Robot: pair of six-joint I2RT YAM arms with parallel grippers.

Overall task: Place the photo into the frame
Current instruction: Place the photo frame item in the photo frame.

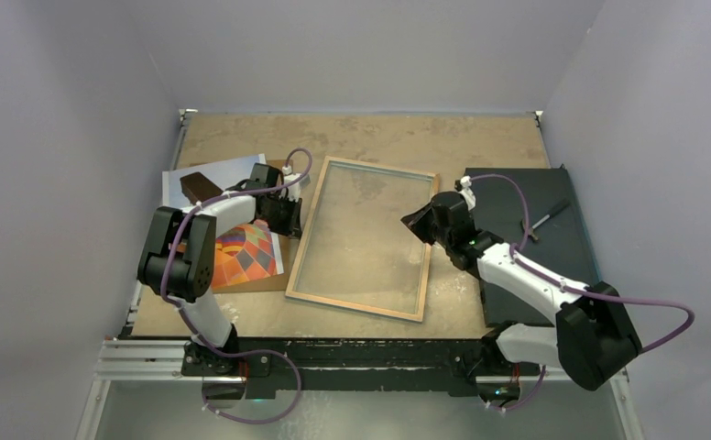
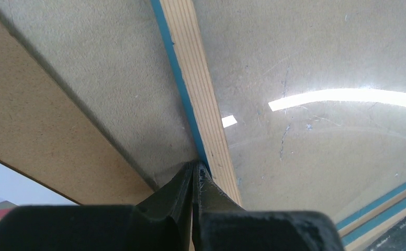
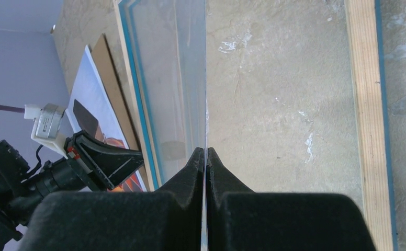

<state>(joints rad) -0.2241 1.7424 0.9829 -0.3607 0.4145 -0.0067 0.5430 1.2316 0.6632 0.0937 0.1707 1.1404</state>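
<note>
Photo (image 1: 246, 255) lies 9 o'clock of frame (image 1: 352, 304) | readying frame: left gripper (image 2: 194, 170) clenched empty on rim, right gripper (image 3: 206, 154) pinches glass pane (image 3: 175, 78) | next: fetch photo

Soft, even light falls from above on the big blue-and-wood picture frame (image 1: 356, 305) with clear glass. Shadows beside it are faint. Up close, a bright white streak of glare (image 2: 347, 97) lies on its glass, and the black left gripper (image 2: 194, 175) looks blurry.
</note>
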